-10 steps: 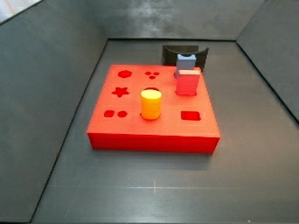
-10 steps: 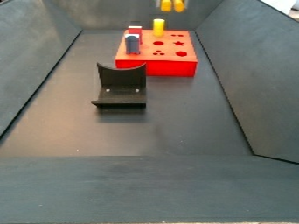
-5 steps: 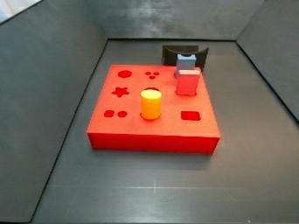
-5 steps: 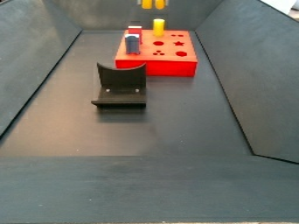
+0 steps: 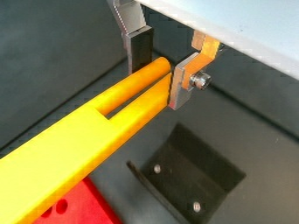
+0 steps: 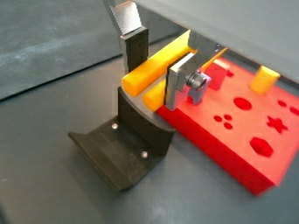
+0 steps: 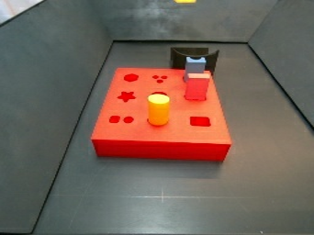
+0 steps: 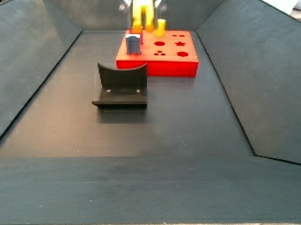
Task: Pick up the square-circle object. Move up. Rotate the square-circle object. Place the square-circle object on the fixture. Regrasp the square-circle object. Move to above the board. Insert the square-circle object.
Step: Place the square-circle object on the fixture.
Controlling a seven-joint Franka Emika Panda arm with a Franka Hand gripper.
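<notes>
Gripper (image 6: 158, 72) clamps the square-circle object (image 5: 87, 127) high above the fixture (image 8: 120, 87). Open floor (image 8: 153, 141) fills the lower frame; the board (image 7: 162, 115) carries an upright yellow cylinder (image 7: 159, 109) and red cuboid (image 7: 196, 87).

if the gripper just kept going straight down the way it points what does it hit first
Probably the black L-shaped fixture: in both wrist views it sits beneath the gripper, which holds the long yellow-orange bar. Depth is unclear.
</notes>
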